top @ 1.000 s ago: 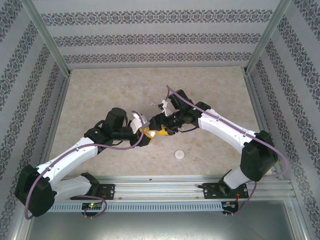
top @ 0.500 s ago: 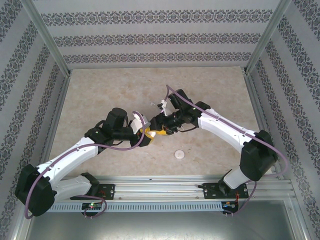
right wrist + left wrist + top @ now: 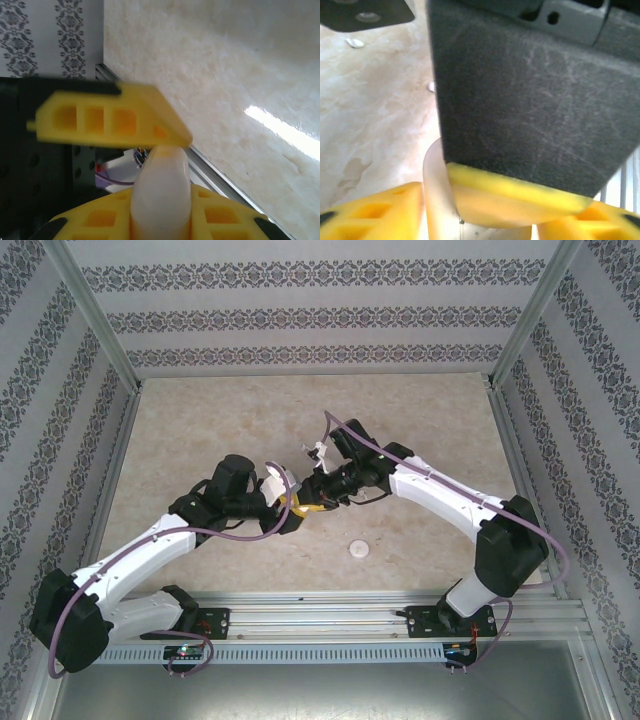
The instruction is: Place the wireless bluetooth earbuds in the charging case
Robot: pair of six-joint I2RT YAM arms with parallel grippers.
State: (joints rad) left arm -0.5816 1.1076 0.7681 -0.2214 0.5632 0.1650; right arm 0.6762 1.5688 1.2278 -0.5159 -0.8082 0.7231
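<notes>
We see both tools meeting over mid-tabletop (image 3: 200, 430). Right tool (image 3: 314, 503) is clenched on the white rounded charging case (image 3: 160, 185), which sits pinched between its yellow fingers (image 3: 100, 220). Left tool (image 3: 289, 507) straddles the same case, and we can't tell if it's gripping or released. Tiny white earbud pieces (image 3: 355, 43) lie loose on the tabletop, apart from the case. A white disc (image 3: 358, 548) sits nearer the bases.

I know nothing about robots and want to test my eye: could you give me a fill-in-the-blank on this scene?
The left gripper and right gripper meet over the ____ of the table.
Their fingers are coloured ____.
The rounded piece between the right gripper's fingers is ____.
Missing: middle; yellow; white.
</notes>
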